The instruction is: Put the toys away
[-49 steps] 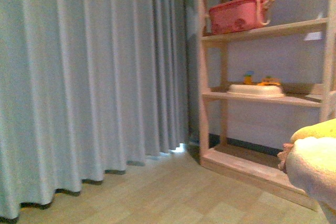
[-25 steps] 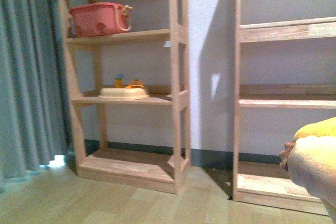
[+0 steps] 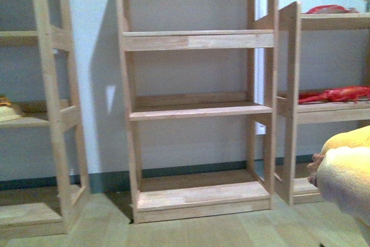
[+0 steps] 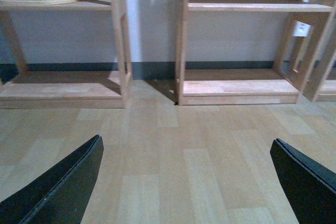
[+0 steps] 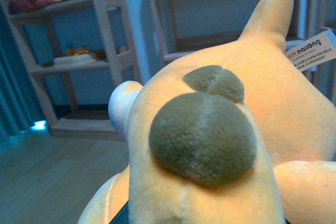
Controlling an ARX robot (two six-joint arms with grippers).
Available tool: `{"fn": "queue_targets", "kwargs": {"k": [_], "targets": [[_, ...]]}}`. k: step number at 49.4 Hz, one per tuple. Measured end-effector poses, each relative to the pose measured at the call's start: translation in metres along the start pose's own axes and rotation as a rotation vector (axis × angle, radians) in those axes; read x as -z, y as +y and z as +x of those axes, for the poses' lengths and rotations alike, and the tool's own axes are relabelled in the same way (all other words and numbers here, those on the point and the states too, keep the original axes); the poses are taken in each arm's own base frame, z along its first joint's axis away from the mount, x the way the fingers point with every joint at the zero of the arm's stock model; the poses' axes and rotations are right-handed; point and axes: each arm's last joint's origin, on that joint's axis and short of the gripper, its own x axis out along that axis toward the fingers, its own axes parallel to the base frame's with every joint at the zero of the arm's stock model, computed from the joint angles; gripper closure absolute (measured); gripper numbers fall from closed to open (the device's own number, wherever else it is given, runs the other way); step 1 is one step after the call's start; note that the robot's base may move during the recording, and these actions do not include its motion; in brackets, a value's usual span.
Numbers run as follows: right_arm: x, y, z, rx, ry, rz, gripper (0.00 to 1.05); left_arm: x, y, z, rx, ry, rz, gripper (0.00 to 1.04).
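At the lower right edge of the front view sits the plush toy [image 3: 346,172], up off the floor [image 3: 191,232] and so close to the right wrist camera that it nearly fills that picture. We cannot tell how the right gripper stands, since it is hidden under the fuzz. The left gripper [image 4: 186,140] is spread wide, with nothing between its black fingers [image 4: 58,187].

We judge the step in hand to be carrying the toy to a shelf. We would line up with the wooden shelf unit [image 3: 199,111] at the centre, lift above a board's front lip, and push the soft body well in before letting go, as it may sag or roll off.

The toy is fuzzy orange-yellow with a paler cream part, two rounded brown patches and a paper label [image 5: 311,51]. The shelves are pale, square-edged planks.
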Motion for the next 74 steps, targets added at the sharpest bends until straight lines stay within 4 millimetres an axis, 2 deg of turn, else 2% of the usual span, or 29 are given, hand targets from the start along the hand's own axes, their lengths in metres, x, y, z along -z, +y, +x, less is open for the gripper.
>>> {"fn": "queue_targets", "kwargs": {"k": [74], "targets": [[0.0003,0.0,0.0001,-0.001,0.002,0.001,0.87,0.0,0.0002,0.0,-0.003,0.0,0.0,0.06]]}}
